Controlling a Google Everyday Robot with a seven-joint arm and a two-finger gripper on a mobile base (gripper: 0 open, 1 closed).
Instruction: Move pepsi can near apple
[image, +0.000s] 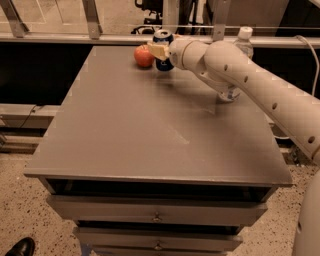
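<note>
Cream-tipped gripper (158, 50) hangs at the far edge of the grey tabletop (150, 125), its jaws against the upright pepsi can (163, 37), though I cannot tell whether they pinch it, with the can just right of the apple (143, 56) and a clear bottle (243, 39) farther right.

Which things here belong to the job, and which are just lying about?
Job: pepsi can, apple, gripper at the can, by the table's far edge.
Lying about: plastic bottle behind the arm, shoe on the floor.
</note>
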